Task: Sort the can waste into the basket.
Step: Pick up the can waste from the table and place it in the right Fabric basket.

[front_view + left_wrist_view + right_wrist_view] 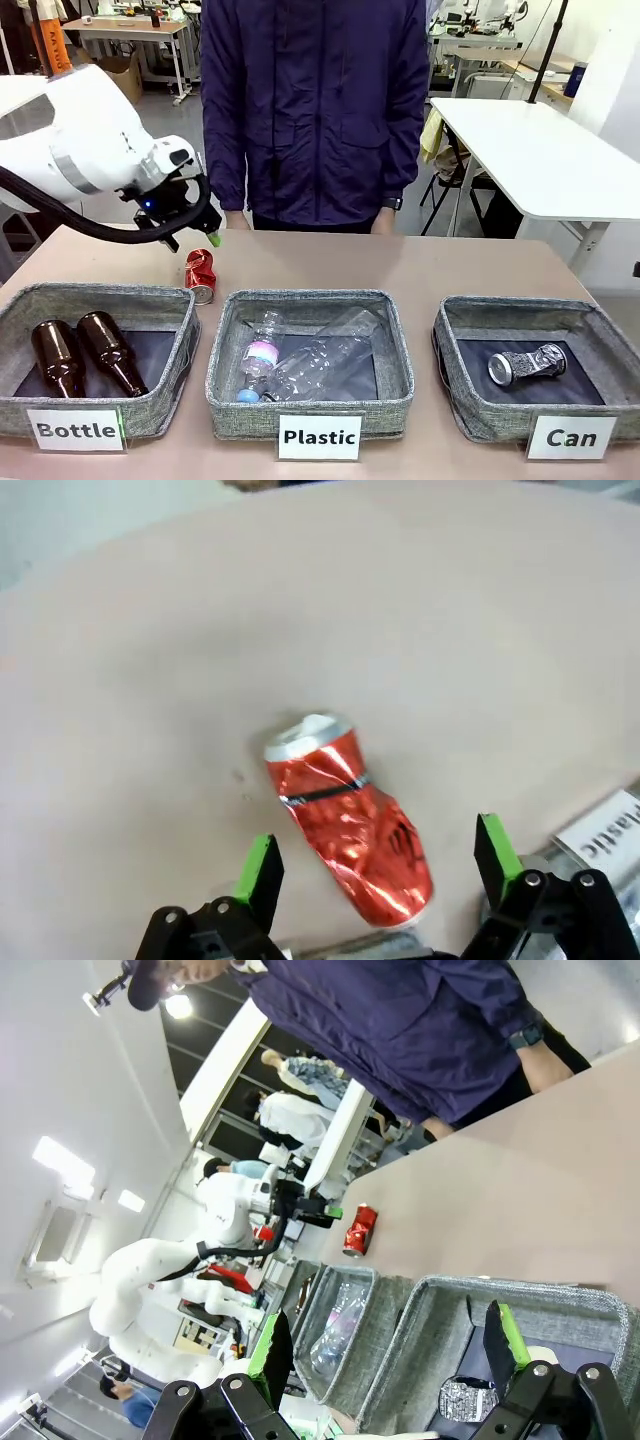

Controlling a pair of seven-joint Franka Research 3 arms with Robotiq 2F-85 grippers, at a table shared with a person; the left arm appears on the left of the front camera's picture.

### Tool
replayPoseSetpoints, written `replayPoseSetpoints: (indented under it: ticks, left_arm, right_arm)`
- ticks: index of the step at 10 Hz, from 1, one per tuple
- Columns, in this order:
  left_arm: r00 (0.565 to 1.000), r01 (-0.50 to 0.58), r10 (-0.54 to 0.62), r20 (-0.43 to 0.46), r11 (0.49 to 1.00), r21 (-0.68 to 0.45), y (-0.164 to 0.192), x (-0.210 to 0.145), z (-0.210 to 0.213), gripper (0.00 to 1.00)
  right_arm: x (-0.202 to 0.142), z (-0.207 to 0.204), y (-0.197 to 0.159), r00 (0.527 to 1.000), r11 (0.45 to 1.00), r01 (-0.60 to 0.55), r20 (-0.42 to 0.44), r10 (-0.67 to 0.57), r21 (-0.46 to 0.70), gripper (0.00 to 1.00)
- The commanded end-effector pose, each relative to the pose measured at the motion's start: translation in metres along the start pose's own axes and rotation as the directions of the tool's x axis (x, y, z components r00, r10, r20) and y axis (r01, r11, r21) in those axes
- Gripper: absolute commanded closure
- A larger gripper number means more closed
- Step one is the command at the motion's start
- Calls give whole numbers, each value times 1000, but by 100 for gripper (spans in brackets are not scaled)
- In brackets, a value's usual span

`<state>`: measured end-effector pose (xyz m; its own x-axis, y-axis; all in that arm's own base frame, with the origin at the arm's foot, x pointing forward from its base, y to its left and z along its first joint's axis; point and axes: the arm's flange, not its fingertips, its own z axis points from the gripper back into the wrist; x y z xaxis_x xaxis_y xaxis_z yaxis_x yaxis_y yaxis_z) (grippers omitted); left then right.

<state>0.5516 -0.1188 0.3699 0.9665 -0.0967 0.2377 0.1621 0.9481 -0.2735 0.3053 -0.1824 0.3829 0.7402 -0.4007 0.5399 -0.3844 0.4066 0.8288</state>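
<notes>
A crushed red can (200,275) lies on the table behind the gap between the Bottle and Plastic baskets. My left gripper (192,238) hangs open just above and behind it. In the left wrist view the red can (348,830) lies between and beyond the green pads, untouched, with my left gripper (378,855) spread wide. A crushed silver can (527,365) rests inside the grey basket (450,345) labelled "Can". My right gripper (386,1338) is open and holds nothing, hovering above that basket (520,1295), where the silver can (468,1397) shows.
A basket labelled "Bottle" (20,300) holds two brown glass bottles. The "Plastic" basket (225,340) holds clear plastic bottles. A person in a dark jacket (315,100) stands at the far edge, hands by the table. Bare tabletop stretches behind the baskets.
</notes>
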Motion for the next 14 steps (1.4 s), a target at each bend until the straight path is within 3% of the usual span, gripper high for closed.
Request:
replayPoseSetpoints:
  ticks: [1,8,9,10,11,12,14]
  left_arm:
    - [999,-39,40,-17,996,76,-7,7,-18,0]
    - [998,-14,25,-65,988,153,-7,5,-45,0]
    - [998,-6,15,-53,986,168,-7,5,-48,8]
    - [998,-9,18,-55,985,174,-8,5,-49,59]
    - [998,-8,18,-54,984,176,-8,5,-49,68]
    - [998,-6,17,-57,982,191,-8,5,-52,100]
    - [998,-5,18,-61,978,208,-6,5,-57,100]
  right_arm:
    - [4,0,5,1000,1000,14,11,-14,8,0]
    - [4,0,5,1000,1000,14,11,-14,8,0]
    - [4,0,5,1000,1000,14,11,-14,8,0]
    - [4,0,5,1000,1000,14,11,-14,8,0]
    - [4,0,5,1000,1000,14,11,-14,8,0]
    - [4,0,5,1000,1000,14,11,-14,8,0]
    - [4,0,5,1000,1000,14,11,-14,8,0]
